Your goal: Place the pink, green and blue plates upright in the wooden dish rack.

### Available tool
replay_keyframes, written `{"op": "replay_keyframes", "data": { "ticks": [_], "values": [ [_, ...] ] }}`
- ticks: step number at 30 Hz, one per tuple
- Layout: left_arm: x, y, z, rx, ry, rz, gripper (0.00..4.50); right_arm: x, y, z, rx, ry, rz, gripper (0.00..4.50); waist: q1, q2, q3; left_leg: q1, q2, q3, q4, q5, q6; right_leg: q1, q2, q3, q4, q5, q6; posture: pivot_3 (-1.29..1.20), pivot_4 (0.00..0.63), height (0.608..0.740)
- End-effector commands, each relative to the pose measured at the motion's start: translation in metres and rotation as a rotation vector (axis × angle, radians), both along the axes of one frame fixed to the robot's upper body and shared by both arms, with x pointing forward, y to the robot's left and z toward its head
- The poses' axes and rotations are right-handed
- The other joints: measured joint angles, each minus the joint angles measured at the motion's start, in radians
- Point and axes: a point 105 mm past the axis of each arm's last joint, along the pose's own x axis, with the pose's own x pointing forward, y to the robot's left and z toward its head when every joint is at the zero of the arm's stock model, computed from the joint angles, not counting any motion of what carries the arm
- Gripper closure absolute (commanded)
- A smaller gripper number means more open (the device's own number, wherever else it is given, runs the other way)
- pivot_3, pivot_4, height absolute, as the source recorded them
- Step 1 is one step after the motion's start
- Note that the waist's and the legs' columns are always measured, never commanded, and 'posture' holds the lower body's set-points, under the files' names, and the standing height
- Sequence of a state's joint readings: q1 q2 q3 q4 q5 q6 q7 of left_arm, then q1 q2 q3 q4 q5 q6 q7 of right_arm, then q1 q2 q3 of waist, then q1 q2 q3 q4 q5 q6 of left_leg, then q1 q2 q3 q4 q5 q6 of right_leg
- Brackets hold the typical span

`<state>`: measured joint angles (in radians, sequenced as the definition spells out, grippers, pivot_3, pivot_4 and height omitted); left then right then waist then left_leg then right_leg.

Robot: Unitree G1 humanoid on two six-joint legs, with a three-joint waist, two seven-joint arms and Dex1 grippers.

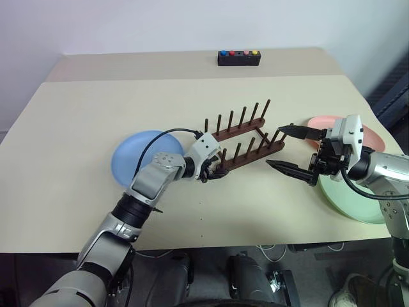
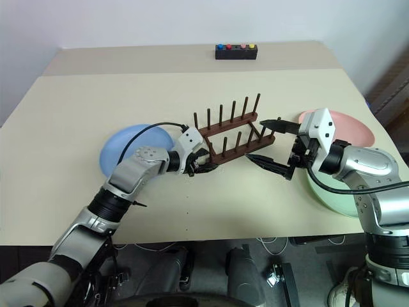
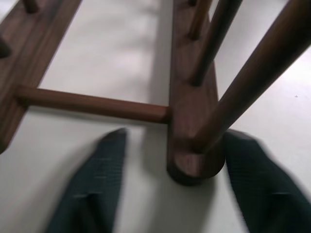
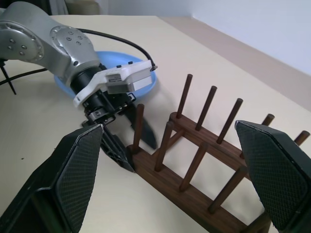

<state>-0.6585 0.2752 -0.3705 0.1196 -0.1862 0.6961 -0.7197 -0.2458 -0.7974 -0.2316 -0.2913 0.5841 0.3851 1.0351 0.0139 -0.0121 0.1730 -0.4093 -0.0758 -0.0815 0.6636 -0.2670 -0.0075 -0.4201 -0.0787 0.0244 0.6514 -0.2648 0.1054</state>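
Tabletop (image 1: 89,185): beige, matte, with a seam running across its far part. Wooden dish rack (image 1: 246,137) lies near the centre, set at a diagonal, pegs upright, no plates in it. Blue plate (image 1: 137,160) lies flat just left of the rack. Pink plate (image 1: 370,135) and green plate (image 1: 351,201) lie flat at the right edge; they probably overlap, but an arm covers the junction. Black box with coloured buttons (image 1: 238,58) sits at the far edge.

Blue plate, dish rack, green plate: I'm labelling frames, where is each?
blue plate (image 1: 131,160), left eye view, its bare middle.
wooden dish rack (image 1: 238,130), left eye view, far rail.
green plate (image 2: 332,195), right eye view, near inner surface.
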Motion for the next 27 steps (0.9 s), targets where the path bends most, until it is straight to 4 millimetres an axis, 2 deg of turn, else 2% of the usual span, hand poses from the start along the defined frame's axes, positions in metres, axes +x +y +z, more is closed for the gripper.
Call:
{"op": "replay_keyframes", "data": {
  "ticks": [1, 2, 5, 8, 11, 18, 21, 23, 25, 27],
  "values": [
    [0.003, 0.003, 0.012, -0.019, -0.027, 0.000, 3.30, -0.001, 0.004, 0.012, 0.010, -0.063, 0.016, 0.00, -0.001, 0.000, 0.000, 0.000, 0.000, 0.000, 0.000, 0.000, 0.000, 0.000, 0.000, 0.000, 0.000, 0.000, 0.000, 0.00, 0.150, 0.740],
    [0.006, 0.005, 0.014, -0.022, -0.037, 0.006, 3.70, 0.000, 0.004, 0.013, 0.012, -0.067, 0.015, 0.00, -0.001, 0.000, 0.000, 0.000, 0.000, 0.000, 0.000, 0.000, 0.000, 0.000, 0.000, 0.000, 0.000, 0.000, 0.000, 0.00, 0.150, 0.740],
    [0.012, 0.004, 0.028, -0.088, -0.059, -0.002, 3.72, 0.000, 0.002, 0.015, 0.018, -0.076, 0.011, 0.00, -0.001, 0.000, 0.000, 0.000, 0.000, 0.000, 0.000, 0.000, 0.000, 0.000, 0.000, 0.000, 0.000, 0.000, 0.000, 0.00, 0.150, 0.740],
    [0.003, -0.007, 0.043, -0.127, -0.104, -0.157, 3.72, -0.001, 0.000, 0.014, 0.016, -0.074, 0.013, 0.00, 0.000, 0.000, 0.000, 0.000, 0.000, 0.000, 0.000, 0.000, 0.000, 0.000, 0.000, 0.000, 0.000, 0.000, 0.000, 0.00, 0.150, 0.740],
    [0.005, 0.001, 0.033, 0.030, -0.184, -0.260, 3.72, -0.001, -0.001, 0.015, 0.011, -0.075, 0.012, 0.00, 0.000, 0.000, 0.000, 0.000, 0.000, 0.000, 0.000, 0.000, -0.001, 0.000, 0.000, 0.000, 0.000, 0.000, 0.000, 0.00, 0.150, 0.740],
    [0.021, 0.020, 0.021, 0.155, -0.240, -0.332, 3.72, -0.007, -0.006, 0.014, 0.001, -0.065, 0.012, 0.00, 0.000, 0.000, 0.000, 0.000, 0.000, 0.000, 0.000, 0.000, 0.000, 0.000, 0.000, 0.000, 0.000, 0.000, 0.000, 0.00, 0.150, 0.740],
    [0.015, 0.015, 0.015, 0.130, -0.207, -0.408, 3.72, -0.013, -0.008, 0.012, -0.001, -0.055, 0.020, 0.00, 0.001, 0.000, 0.000, 0.000, 0.000, 0.000, 0.000, 0.000, 0.000, 0.000, 0.000, 0.000, 0.000, 0.000, 0.000, 0.00, 0.150, 0.740],
    [0.016, 0.013, 0.009, 0.165, -0.264, -0.433, 3.72, -0.016, -0.007, 0.011, 0.001, -0.048, 0.026, 0.00, 0.000, 0.000, 0.000, 0.000, 0.000, 0.000, 0.000, 0.000, 0.000, 0.000, 0.000, 0.000, 0.000, 0.000, 0.000, 0.00, 0.150, 0.740],
    [0.017, 0.011, 0.007, 0.140, -0.242, -0.432, 3.72, -0.016, -0.005, 0.010, 0.004, -0.043, 0.030, 0.00, 0.000, 0.000, 0.000, 0.000, 0.000, 0.000, 0.000, 0.000, 0.000, 0.000, 0.000, 0.000, 0.000, 0.000, 0.000, 0.00, 0.150, 0.740],
    [0.018, 0.011, 0.007, 0.116, -0.203, -0.420, 2.67, -0.016, -0.003, 0.010, 0.008, -0.043, 0.031, 0.00, 0.001, 0.000, 0.000, 0.000, 0.000, 0.000, 0.000, 0.000, 0.000, 0.000, 0.000, 0.000, 0.000, 0.000, 0.000, 0.00, 0.150, 0.740]
  ]
}}
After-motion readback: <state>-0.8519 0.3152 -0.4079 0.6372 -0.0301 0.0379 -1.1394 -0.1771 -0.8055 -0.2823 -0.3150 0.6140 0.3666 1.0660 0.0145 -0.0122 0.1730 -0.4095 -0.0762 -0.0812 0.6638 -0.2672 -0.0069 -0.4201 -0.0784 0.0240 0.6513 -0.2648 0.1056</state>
